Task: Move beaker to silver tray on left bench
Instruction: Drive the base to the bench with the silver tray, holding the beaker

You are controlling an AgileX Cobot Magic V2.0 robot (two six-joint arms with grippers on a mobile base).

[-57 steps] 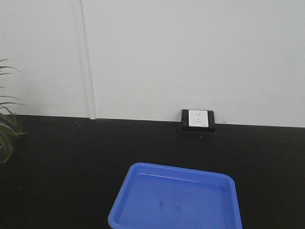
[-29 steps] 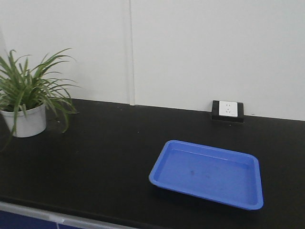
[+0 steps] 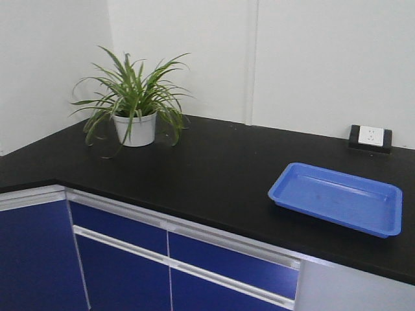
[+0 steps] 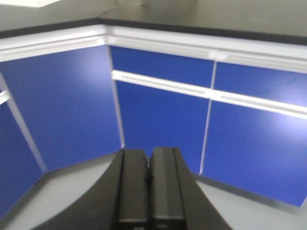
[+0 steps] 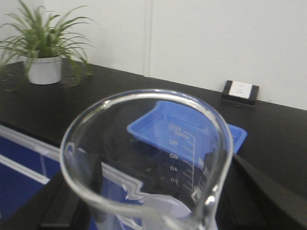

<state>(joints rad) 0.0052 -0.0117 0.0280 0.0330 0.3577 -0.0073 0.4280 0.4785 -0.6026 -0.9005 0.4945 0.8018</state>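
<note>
The beaker point(image 5: 184, 158), clear glass with white graduations and nothing inside, fills the right wrist view. My right gripper point(image 5: 158, 201) is shut on it, with a dark finger point(image 5: 72, 201) on its left side and another on its right. In the left wrist view my left gripper point(image 4: 148, 155) is shut, its two black fingers pressed together with nothing between them, hanging above grey floor. No silver tray is in view in any frame. Neither gripper shows in the front view.
A black countertop point(image 3: 194, 175) runs over blue cabinet fronts point(image 3: 123, 259). On it stand a potted plant point(image 3: 133, 107) at the back left, a blue tray point(image 3: 335, 201) at the right and a wall socket point(image 3: 370, 137). The left wrist faces cabinet doors point(image 4: 158, 110).
The front view has pulled back and swung left: the blue tray shifted right and shrank, the plant came fully into view, and the counter edge and cabinet fronts now show.
</note>
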